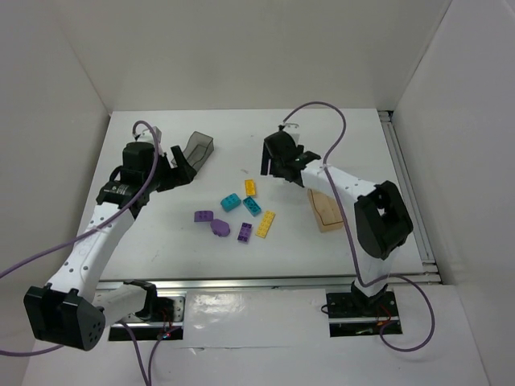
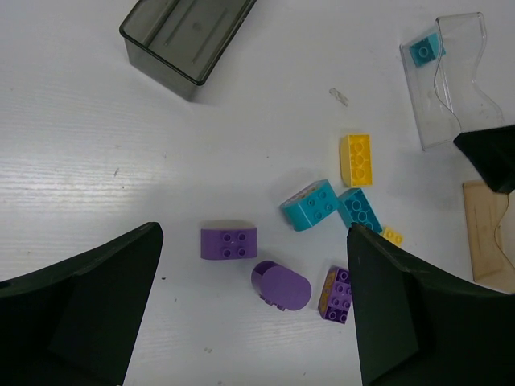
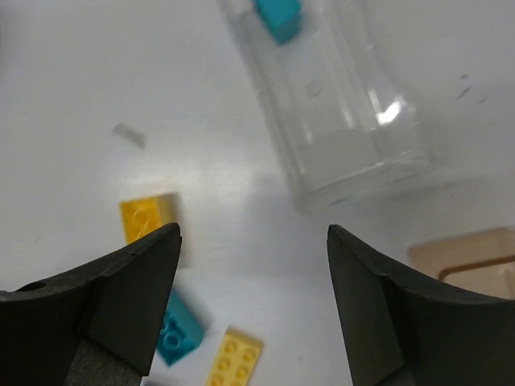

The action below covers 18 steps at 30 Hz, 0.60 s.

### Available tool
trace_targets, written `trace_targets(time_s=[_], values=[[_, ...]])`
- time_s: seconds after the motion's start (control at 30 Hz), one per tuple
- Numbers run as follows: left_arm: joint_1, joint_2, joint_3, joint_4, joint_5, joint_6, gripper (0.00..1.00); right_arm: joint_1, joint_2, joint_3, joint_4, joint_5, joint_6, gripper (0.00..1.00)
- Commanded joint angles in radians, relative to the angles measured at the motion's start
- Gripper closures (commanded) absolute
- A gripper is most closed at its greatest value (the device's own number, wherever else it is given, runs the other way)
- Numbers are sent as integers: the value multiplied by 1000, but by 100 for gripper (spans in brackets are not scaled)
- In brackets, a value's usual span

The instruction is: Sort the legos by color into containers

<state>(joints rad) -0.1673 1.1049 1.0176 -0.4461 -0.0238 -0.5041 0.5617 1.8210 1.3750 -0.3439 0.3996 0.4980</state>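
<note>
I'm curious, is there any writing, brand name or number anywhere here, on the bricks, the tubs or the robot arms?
No text can be read in any view.
On the left arm: a small pale mark, too small to read.
On the yellow brick and the others: no lettering legible on the studs.
On the grey tub, clear tub and tan tub: no label visible.

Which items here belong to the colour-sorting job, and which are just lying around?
Job:
purple bricks
teal bricks
yellow bricks
grey tub
clear tub
tan tub

Lying about:
small pale scrap
</note>
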Motion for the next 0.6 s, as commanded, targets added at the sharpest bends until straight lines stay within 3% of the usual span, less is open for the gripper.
trace_targets(time_s=[0.0,0.17,0.33,0.47,0.57], values=[[-5,1,41,17,18,-2,1,87,-71,-50,46,-71,8,20],[-5,19,41,17,18,-11,1,156,35,13,46,-116,-22,9],[-5,9,41,17,18,-11,1,156,204,150,-15,-160,-58,9],[-14,-2,32,8,18,-11,1,156,277,182,-15,-147,-58,23],[-14,-11,22,7,18,-11,1,156,291,196,-3,-137,-58,41]])
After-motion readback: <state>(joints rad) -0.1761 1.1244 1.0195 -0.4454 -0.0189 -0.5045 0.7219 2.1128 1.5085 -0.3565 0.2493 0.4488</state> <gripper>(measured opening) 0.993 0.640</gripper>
